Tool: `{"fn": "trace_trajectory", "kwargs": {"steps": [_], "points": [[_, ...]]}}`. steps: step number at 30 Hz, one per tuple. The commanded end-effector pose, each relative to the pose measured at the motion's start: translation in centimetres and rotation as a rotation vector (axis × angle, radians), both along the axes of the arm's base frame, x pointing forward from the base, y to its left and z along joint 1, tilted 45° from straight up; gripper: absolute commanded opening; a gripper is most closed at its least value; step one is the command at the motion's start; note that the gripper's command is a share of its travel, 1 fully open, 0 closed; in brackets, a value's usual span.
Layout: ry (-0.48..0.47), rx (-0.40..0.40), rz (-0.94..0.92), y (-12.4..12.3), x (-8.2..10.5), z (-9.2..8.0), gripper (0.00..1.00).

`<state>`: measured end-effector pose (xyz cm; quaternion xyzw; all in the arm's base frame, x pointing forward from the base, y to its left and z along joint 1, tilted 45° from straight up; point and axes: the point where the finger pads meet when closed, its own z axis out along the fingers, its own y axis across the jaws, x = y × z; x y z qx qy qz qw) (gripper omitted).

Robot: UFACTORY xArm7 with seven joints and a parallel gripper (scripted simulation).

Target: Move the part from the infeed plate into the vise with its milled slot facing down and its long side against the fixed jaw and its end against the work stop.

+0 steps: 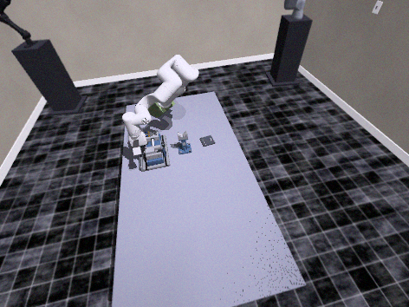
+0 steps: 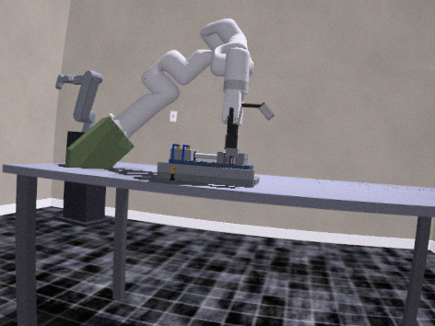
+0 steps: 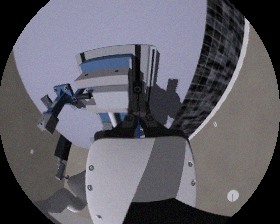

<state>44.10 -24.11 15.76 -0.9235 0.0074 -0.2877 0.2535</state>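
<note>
Part seems to lie in the vise (image 2: 205, 169) near the table's (image 1: 195, 239) far left corner, though too small to confirm; gripper (image 2: 230, 144), pressed together on nothing, looks to be nudging it; next, check seating against fixed jaw and stop

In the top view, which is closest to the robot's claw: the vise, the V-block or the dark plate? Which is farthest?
1. Vise: right under the claw.
2. V-block: to the vise's right in the picture.
3. Infeed plate: farther right, farthest.
</note>
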Motion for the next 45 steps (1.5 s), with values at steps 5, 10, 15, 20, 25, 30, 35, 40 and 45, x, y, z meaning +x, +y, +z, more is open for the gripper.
{"fn": "trace_trajectory", "kwargs": {"steps": [5, 10, 15, 20, 25, 30, 35, 40, 45], "points": [[-0.001, -0.003, -0.004, -0.16, 0.04, 0.0, 0.0], [-0.001, -0.003, -0.004, -0.11, 0.1, -0.08, 0.0], [-0.001, -0.003, -0.004, -0.04, 0.18, -0.18, 0.0], [-0.001, -0.003, -0.004, 0.03, 0.26, -0.29, 0.0], [-0.001, -0.003, -0.004, 0.07, 0.31, -0.36, 0.0], [-0.001, -0.003, -0.004, 0.13, 0.38, -0.44, 0.0], [-0.001, -0.003, -0.004, 0.17, 0.43, -0.51, 0.0], [-0.001, -0.003, -0.004, 0.19, 0.45, -0.53, 0.0], [-0.001, -0.003, -0.004, 0.2, 0.46, -0.56, 0.0]]}}
